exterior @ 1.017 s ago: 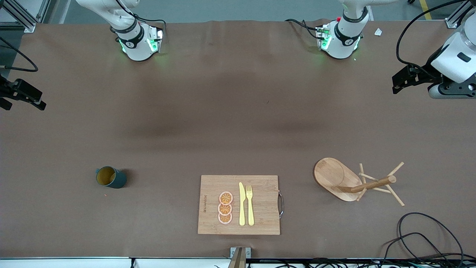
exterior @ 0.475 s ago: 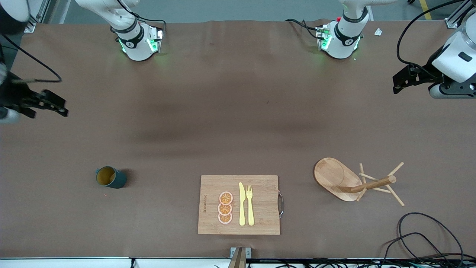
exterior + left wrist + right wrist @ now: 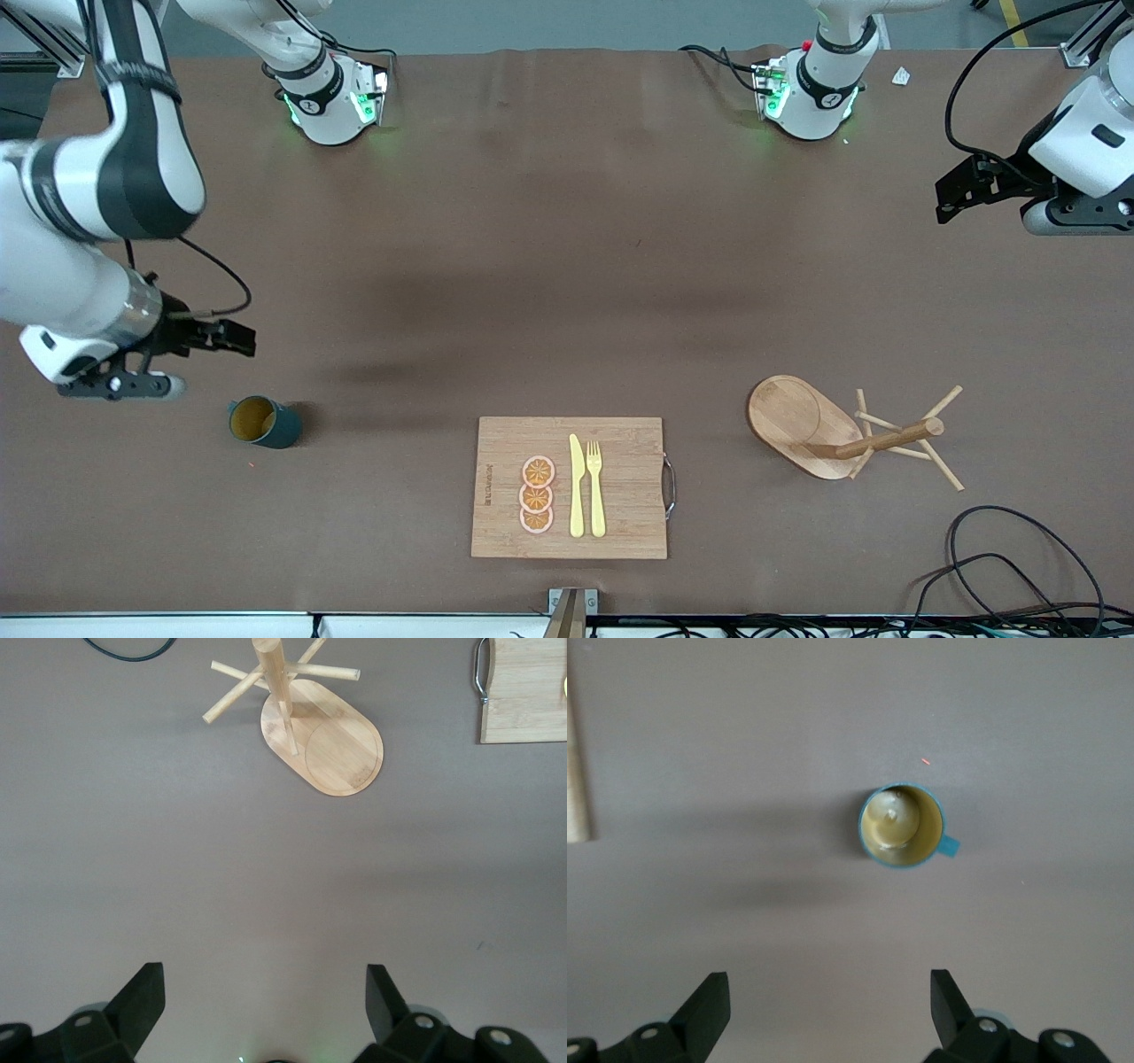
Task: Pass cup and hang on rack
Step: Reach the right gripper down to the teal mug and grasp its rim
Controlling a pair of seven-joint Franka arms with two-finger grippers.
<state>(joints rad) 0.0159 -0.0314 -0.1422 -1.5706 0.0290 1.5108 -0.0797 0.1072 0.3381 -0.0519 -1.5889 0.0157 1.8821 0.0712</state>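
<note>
The cup (image 3: 264, 422) stands upright at the right arm's end of the table, so the right gripper (image 3: 232, 338) hangs open-jawed above bare table near it, ready to descend, while the left gripper (image 3: 952, 197) waits open-jawed above bare table at the rack's (image 3: 846, 431) end to receive the pass.

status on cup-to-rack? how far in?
Done: nothing. The cup sits upright on the table, ungrasped. In hand: right end effector, open, hovers near it. Left end effector, open, waits at its end of the table. Left: grasp, pass, hang on the rack, whose pegs are bare.
</note>
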